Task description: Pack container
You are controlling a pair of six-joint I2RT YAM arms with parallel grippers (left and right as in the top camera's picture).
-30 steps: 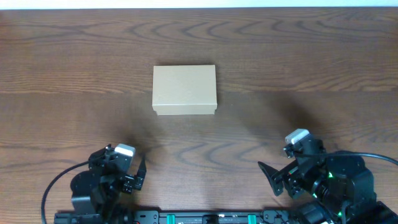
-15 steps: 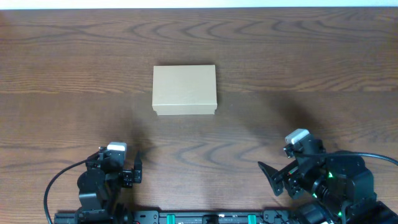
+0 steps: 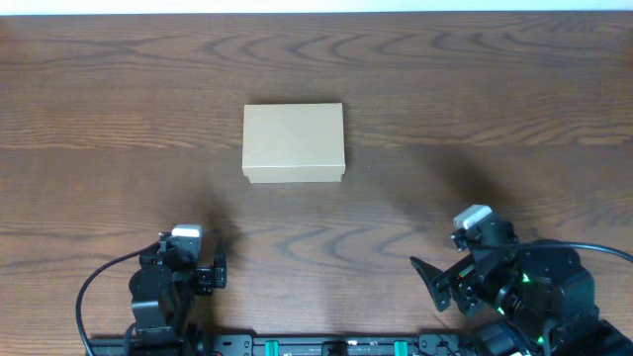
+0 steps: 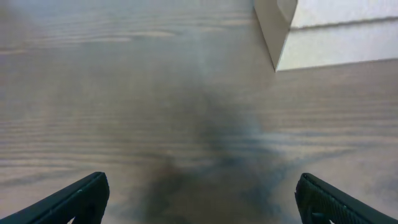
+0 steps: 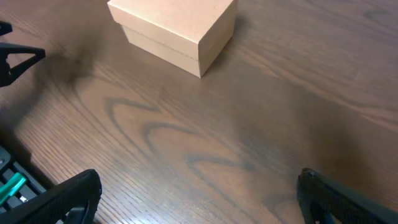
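Observation:
The container point(image 3: 294, 142) is a plain tan cardboard box with its lid shut, standing on the wooden table a little left of centre. It shows at the top right of the left wrist view point(image 4: 323, 31) and at the top of the right wrist view point(image 5: 174, 28). My left gripper point(image 3: 203, 275) sits at the near left edge, open and empty, its fingers wide apart point(image 4: 199, 199). My right gripper point(image 3: 435, 285) sits at the near right edge, open and empty, fingers wide apart point(image 5: 199, 199). Both are well short of the box.
The brown wood-grain table point(image 3: 475, 119) runs to the far edge. A black rail with green parts point(image 3: 326, 346) lies along the near edge between the arm bases. No other small items show.
The left arm has moved down and turned, its gripper now lower over the table. The right arm and the box have not moved.

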